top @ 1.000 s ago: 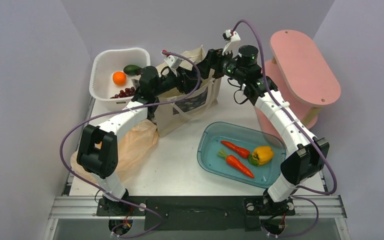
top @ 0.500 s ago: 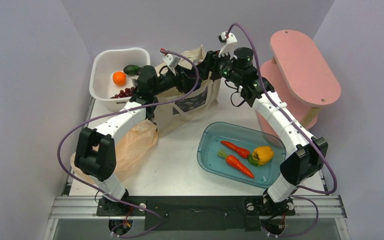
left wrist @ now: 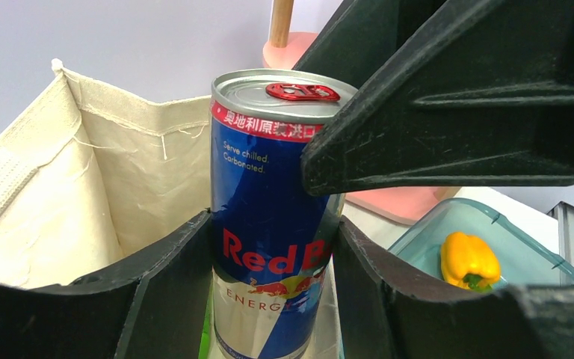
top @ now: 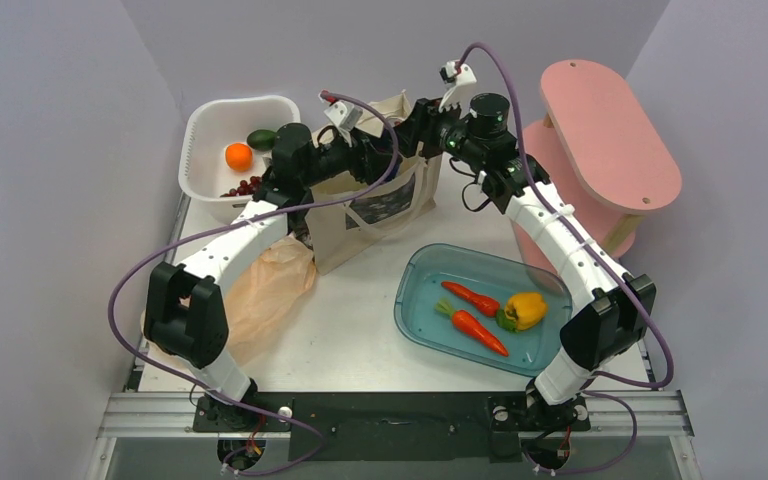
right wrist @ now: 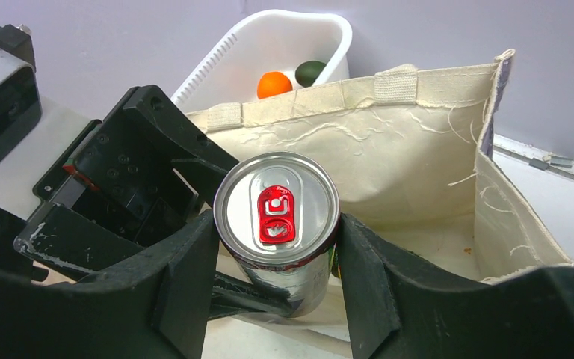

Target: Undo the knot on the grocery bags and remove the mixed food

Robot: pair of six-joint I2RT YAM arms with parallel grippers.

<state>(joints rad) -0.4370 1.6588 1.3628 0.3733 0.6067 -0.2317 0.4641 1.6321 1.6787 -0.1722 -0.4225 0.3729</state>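
Observation:
A blue-silver can (left wrist: pixel 269 187) stands upright over the open cream canvas tote (top: pixel 380 215). My left gripper (left wrist: pixel 269 247) is shut on its lower body. My right gripper (right wrist: pixel 276 224) is shut on its top rim, just below the red tab, and both black fingers of it (left wrist: pixel 448 112) show in the left wrist view. In the top view both grippers meet above the tote (top: pixel 405 135) and hide the can. The peach-orange plastic bag (top: pixel 265 290) lies flat left of the tote; no knot shows. Two carrots (top: pixel 475 315) lie in the teal tray (top: pixel 420 262). The avocado (top: pixel 262 138) is in the white basket (top: pixel 200 125).
A yellow bell pepper (top: pixel 525 310) lies in the tray beside the carrots. The basket also holds an orange fruit (top: pixel 239 156) and dark grapes (top: pixel 250 186). A pink two-tier stand (top: pixel 610 130) is at the back right. Walls close in on both sides.
The left arm has shifted up and slightly left, and the right gripper has moved a little left over the tote. Both grippers stay together at the tote's mouth.

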